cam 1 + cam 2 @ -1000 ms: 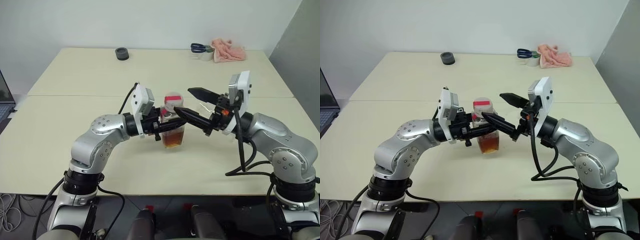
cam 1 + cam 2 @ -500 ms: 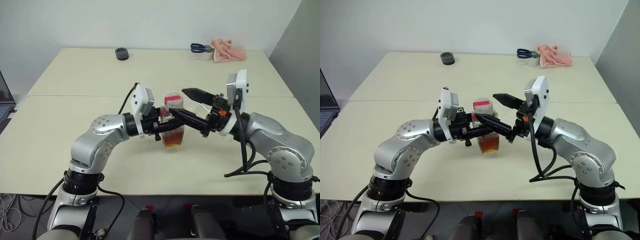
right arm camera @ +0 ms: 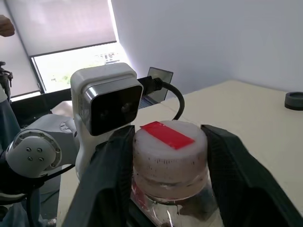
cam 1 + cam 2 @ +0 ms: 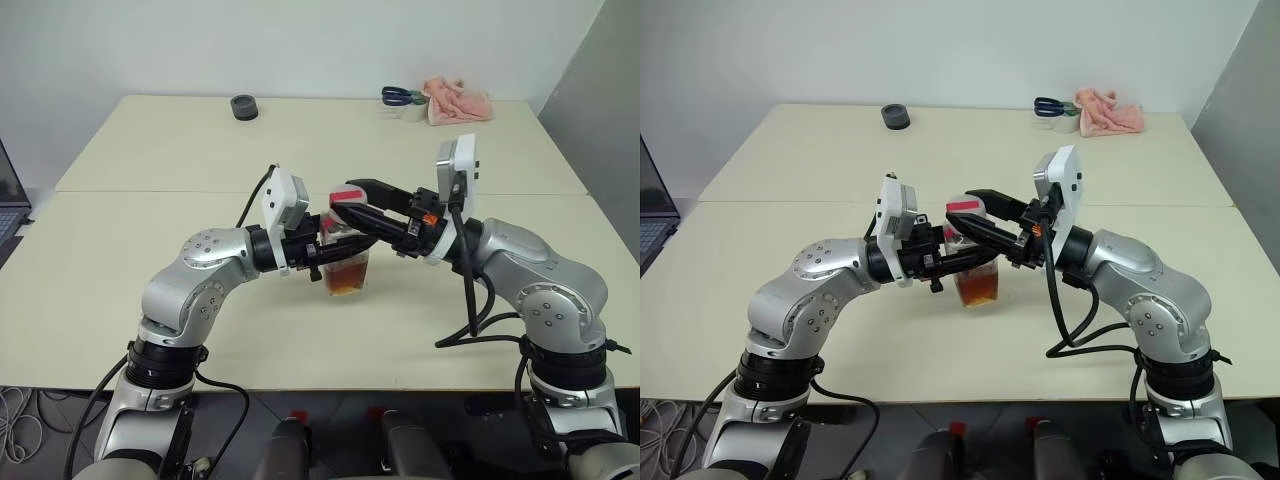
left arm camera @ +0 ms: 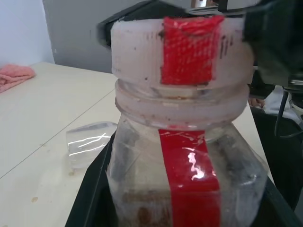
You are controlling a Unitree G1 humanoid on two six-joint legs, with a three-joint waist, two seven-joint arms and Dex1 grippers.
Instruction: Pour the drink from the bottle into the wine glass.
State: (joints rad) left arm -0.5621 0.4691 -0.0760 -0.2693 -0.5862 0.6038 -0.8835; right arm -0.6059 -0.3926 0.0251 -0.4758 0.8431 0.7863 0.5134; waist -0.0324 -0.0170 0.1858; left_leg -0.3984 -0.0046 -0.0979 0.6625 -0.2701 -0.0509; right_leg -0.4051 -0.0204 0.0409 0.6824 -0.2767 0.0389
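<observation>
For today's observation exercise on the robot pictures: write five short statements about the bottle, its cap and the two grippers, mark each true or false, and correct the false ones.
1. The left gripper holds the bottle by its body. True.
2. The cap is off the bottle. False: it sits on the neck.
3. The right gripper has a finger on each side of the cap. True.
4. The bottle is empty. False: amber-brown drink fills its lower part.
5. A pink cloth lies right beside the bottle. False: it lies at the table's far edge.
</observation>
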